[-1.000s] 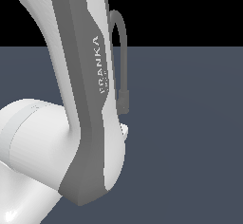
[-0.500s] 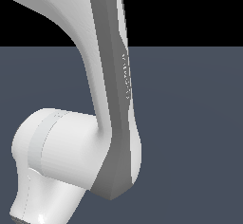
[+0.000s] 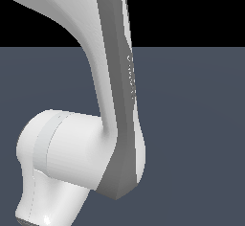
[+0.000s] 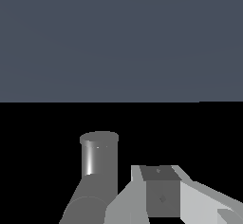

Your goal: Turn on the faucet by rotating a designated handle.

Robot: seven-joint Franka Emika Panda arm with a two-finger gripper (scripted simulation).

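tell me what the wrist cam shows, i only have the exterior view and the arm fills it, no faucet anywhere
Observer: The wrist view shows a grey cylinder with a flat top, likely part of the faucet, close beside the gripper.
Operator: anything else next to it
Observer: A second grey tube runs from its lower end toward the camera, alongside the gripper.
Operator: jaws open or shut
Observer: Only part of the gripper shows at the frame edge, so I cannot tell.
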